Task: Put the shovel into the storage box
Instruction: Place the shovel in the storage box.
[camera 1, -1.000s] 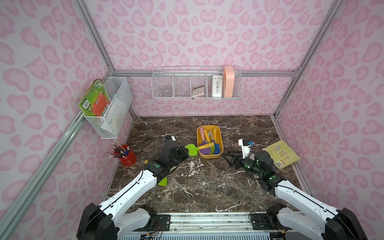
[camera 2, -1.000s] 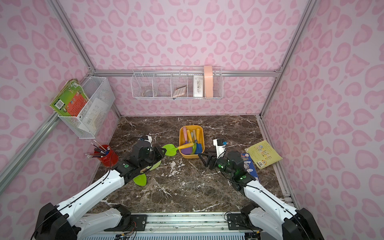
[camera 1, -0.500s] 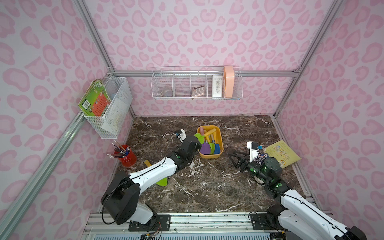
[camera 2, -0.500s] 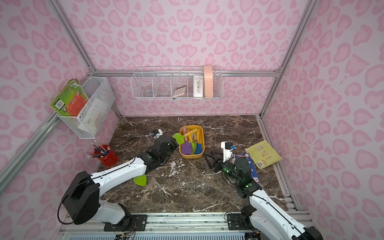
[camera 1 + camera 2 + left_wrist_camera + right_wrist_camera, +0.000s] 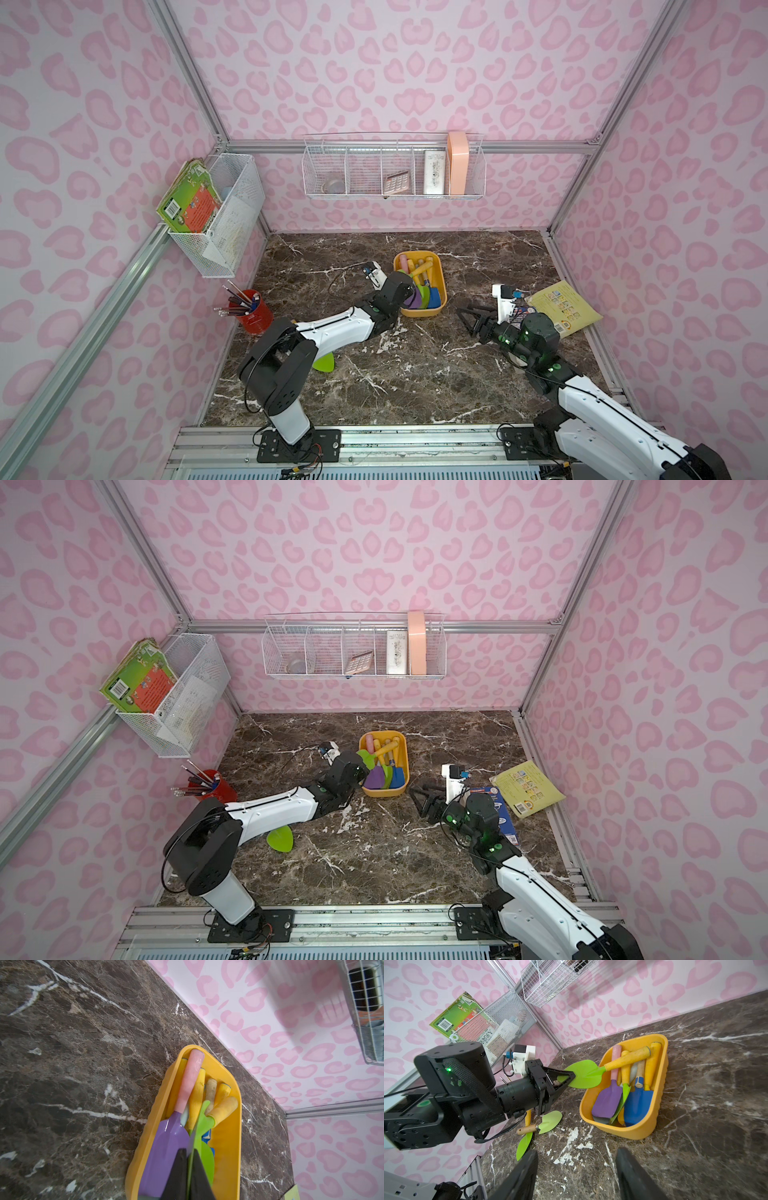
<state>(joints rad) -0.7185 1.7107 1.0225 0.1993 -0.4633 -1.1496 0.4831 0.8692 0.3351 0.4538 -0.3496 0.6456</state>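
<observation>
Green shovel (image 5: 583, 1076), blade tight between left jaws — handle over storage box (image 5: 633, 1132)

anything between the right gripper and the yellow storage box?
Nothing. Only bare marble tabletop lies between the open right gripper and the storage box. It shows most clearly in the right wrist view, and both top views agree.

I see walls (image 5: 374, 83) on three sides, pale pink with darker pink leopard spots, joined by aluminium rails (image 5: 519, 146). Under them lies a dark brown marble tabletop (image 5: 415, 374) veined in white. A long wire basket (image 5: 365, 183) hangs on the back wall, a mesh basket (image 5: 232, 216) on the left one. The light is soft and even.
</observation>
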